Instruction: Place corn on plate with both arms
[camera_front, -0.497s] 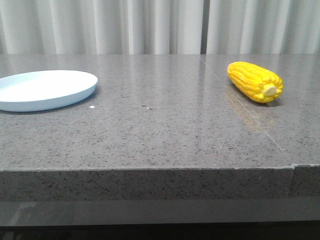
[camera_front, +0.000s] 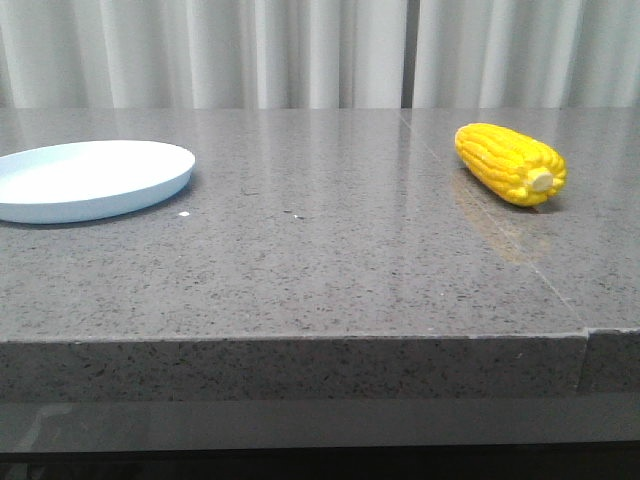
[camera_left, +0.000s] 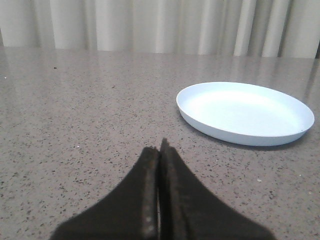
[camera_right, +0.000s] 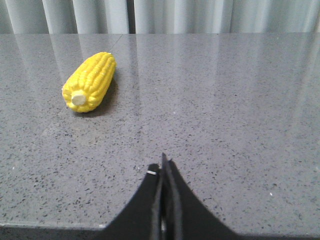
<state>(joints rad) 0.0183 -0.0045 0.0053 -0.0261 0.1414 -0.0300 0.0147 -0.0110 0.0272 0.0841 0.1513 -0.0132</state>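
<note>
The yellow corn (camera_front: 510, 163) lies on its side at the right of the grey stone table, its pale stub end toward the camera. It also shows in the right wrist view (camera_right: 90, 82), ahead of the gripper and off to one side. The pale blue-white plate (camera_front: 150, 189) sits empty at the left; it also shows in the left wrist view (camera_left: 200, 117). My left gripper (camera_left: 159, 148) is shut and empty, short of the plate. My right gripper (camera_right: 162, 167) is shut and empty near the table's front edge. Neither arm shows in the front view.
The grey speckled table (camera_front: 330, 270) has a seam (camera_front: 520, 245) running from the back toward the front right. Pale curtains (camera_front: 300, 50) hang behind the table's far edge. The front edge (camera_front: 300, 340) drops to a dark shelf.
</note>
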